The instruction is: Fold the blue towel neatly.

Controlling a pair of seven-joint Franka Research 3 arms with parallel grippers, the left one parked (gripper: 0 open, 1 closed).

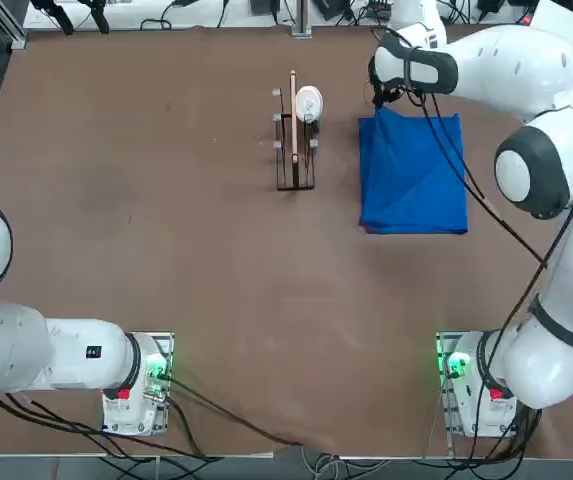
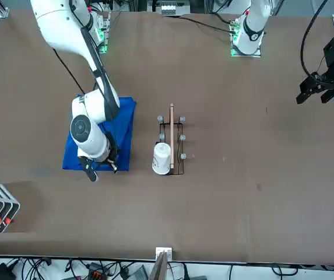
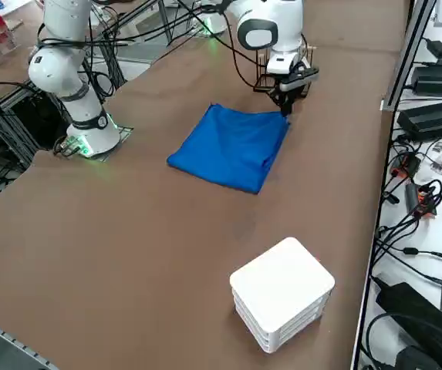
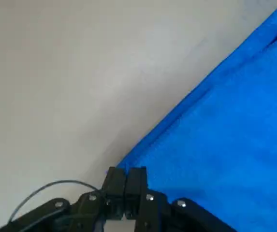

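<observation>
Jaws pressed together with no gap between the two black fingers; right gripper sitting at the towel's corner, and whether a bit of cloth is pinched between them can't be made out. Blue towel lying folded flat on the brown table, its straight edge running away from the fingertips in the wrist view.

Top view, near to far from the bases: right arm's base at about 5 o'clock of the table, arm reaching up the right side. Blue towel lying at roughly 1 o'clock from table centre, a tidy rectangle with a diagonal crease across it. Right gripper hanging over the towel's far-left corner, at its 11 o'clock.

Wooden rack standing just beside the towel at its 9 o'clock, apart from it, with a white round object sitting at the rack's far end.

Side view: white stacked box resting on the table well apart from the towel, nearer that camera.
</observation>
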